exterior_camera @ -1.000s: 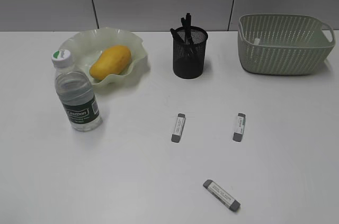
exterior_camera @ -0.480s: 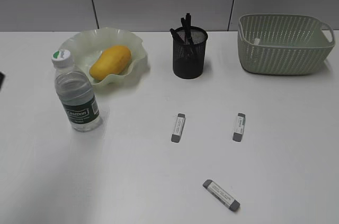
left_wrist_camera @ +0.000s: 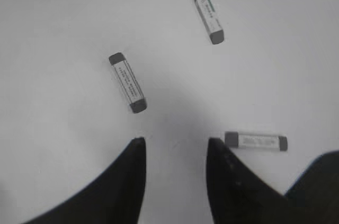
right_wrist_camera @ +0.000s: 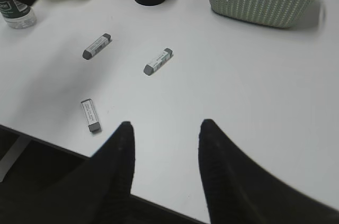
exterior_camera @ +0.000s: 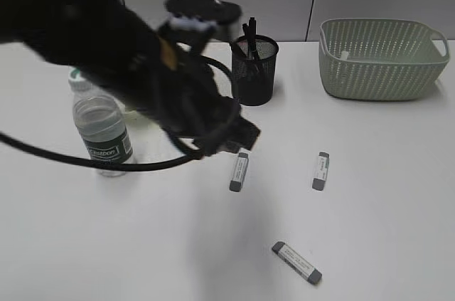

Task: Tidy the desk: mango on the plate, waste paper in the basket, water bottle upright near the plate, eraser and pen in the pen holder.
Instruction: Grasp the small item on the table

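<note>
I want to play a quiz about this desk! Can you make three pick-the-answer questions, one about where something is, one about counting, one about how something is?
1. Where is the black wire-mesh pen holder?
A in the basket
B left of the pale green woven plastic basket
C lying by the bottle

2. How many small grey-ended erasers lie on the white desk?
A one
B three
C five

3. How is the clear green-labelled water bottle?
A upright
B tipped over
C crushed

Answers: 1 B, it stands left of the basket. 2 B, three lie apart. 3 A, cap up.
</note>
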